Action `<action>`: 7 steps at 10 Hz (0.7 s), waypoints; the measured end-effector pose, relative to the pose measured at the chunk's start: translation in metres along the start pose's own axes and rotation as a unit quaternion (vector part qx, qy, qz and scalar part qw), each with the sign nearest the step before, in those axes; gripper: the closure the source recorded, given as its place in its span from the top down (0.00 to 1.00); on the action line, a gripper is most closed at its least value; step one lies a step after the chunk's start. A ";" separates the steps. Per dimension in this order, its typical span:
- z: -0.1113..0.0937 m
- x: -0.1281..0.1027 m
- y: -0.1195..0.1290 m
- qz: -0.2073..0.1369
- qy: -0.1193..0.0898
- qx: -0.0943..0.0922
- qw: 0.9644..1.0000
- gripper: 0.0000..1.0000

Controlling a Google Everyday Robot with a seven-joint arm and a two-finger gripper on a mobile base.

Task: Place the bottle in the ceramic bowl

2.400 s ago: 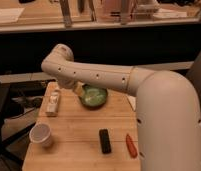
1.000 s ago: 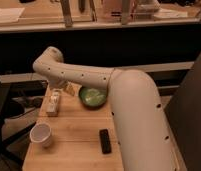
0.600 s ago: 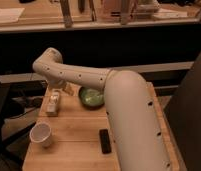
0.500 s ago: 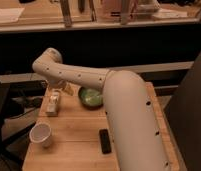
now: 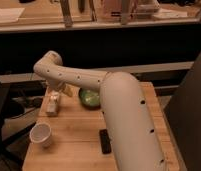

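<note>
One arm (image 5: 125, 120) fills the right half of my view. It rises from the lower right, runs left over the desk (image 5: 76, 131) and bends sharply down at its elbow near the far left corner.

Gripper (image 5: 57, 93): low over the desk's left side, just above the bottle. Much of it is hidden behind the wrist. Jaws stand released, most of the way open. I see nothing clamped between them.

Bottle (image 5: 52, 105): whitish-beige, lying on the desk close to the left edge, towards the far left corner. Its long axis runs roughly from the far edge to the near edge. It is directly under the gripper. I cannot tell whether the two touch.

Ceramic bowl (image 5: 88, 98): green and glossy inside, near the middle of the far edge. It sits to the right of the bottle and apart from it. The arm crosses in front and hides its right part. Nothing shows in the part of its inside that I can see.

Other items:
- White paper cup (image 5: 41, 135), upright, near the front left corner, well apart from the bottle.
- Black flat object (image 5: 104, 141), near the front edge at the middle, just beside the arm.
</note>
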 end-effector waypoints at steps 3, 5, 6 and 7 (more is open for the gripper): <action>0.022 -0.006 -0.004 -0.010 -0.005 0.005 1.000 0.80; 0.026 -0.007 -0.006 -0.016 -0.005 0.008 1.000 0.80; 0.029 -0.006 -0.005 -0.019 -0.005 0.010 1.000 0.80; 0.031 -0.008 -0.006 -0.023 -0.005 0.009 1.000 0.80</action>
